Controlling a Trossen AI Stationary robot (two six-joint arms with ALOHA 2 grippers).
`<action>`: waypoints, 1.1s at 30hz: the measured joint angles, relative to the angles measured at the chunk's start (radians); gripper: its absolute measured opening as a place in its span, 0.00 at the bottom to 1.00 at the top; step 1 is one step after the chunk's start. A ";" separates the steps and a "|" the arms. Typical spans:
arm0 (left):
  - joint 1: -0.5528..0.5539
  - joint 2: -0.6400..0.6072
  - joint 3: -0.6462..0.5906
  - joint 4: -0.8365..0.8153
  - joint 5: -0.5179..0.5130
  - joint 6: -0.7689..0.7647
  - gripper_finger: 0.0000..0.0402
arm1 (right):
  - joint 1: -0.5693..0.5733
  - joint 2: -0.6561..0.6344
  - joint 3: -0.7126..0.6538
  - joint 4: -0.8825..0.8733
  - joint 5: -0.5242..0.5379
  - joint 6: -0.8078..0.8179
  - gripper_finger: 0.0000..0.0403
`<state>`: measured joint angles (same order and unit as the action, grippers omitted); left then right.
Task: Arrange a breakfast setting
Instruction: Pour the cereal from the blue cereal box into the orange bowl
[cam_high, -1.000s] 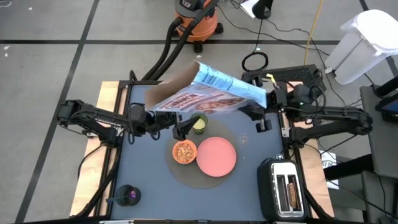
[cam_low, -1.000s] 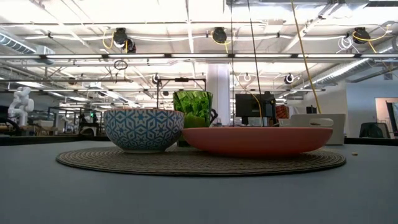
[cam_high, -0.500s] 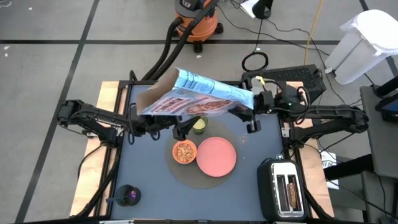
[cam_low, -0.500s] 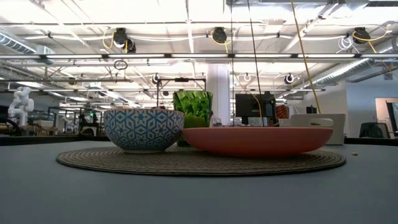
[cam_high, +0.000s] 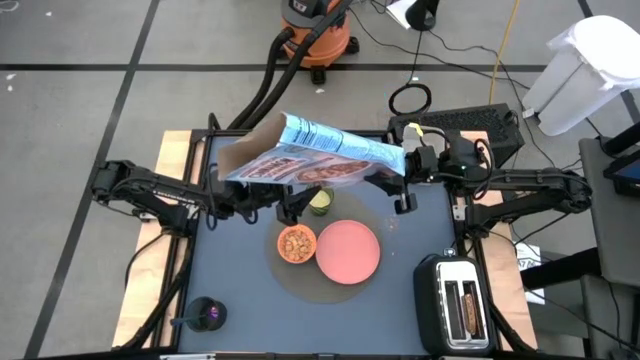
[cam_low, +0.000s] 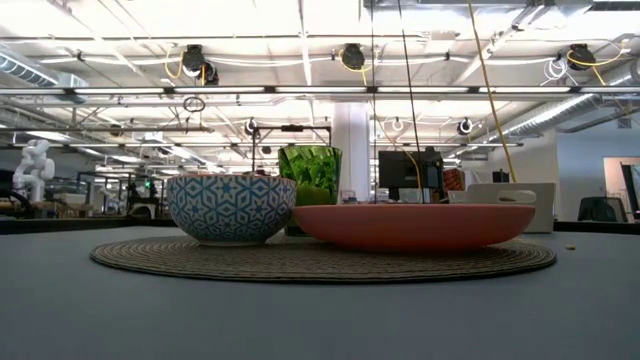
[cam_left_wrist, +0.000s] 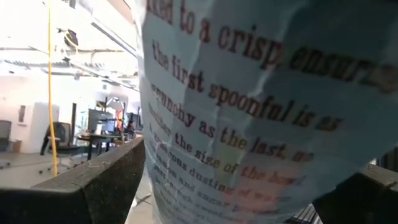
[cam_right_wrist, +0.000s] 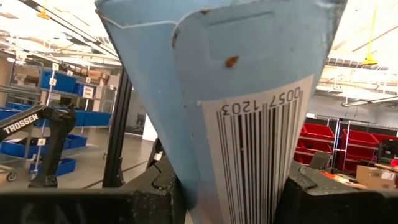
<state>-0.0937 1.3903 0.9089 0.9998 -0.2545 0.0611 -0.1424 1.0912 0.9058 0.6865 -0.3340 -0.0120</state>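
Between both grippers, the blue cereal bag (cam_high: 315, 158) hangs tilted above the bowl (cam_high: 296, 243). Right gripper (cam_high: 402, 178) pinches its sealed end; left gripper (cam_high: 285, 207), fingers spread, waits beneath. Slippage risks spilling cereal.

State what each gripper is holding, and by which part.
The right gripper holds the blue cereal bag by its sealed barcode end. The left gripper, fingers wide open around the bag's other end, grips nothing.
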 joint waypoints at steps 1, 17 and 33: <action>0.000 0.000 0.000 0.000 -0.001 0.010 0.99 | 0.000 0.000 0.000 0.000 0.000 0.000 0.36; 0.000 0.000 0.000 0.000 -0.009 0.023 0.64 | 0.000 0.000 0.000 -0.002 0.000 0.000 0.36; 0.000 -0.001 -0.001 -0.001 -0.007 0.023 0.41 | 0.000 0.000 0.000 -0.005 -0.002 0.001 0.36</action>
<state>-0.0937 1.3895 0.9081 0.9989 -0.2619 0.0837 -0.1425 1.0912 0.9058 0.6815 -0.3363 -0.0109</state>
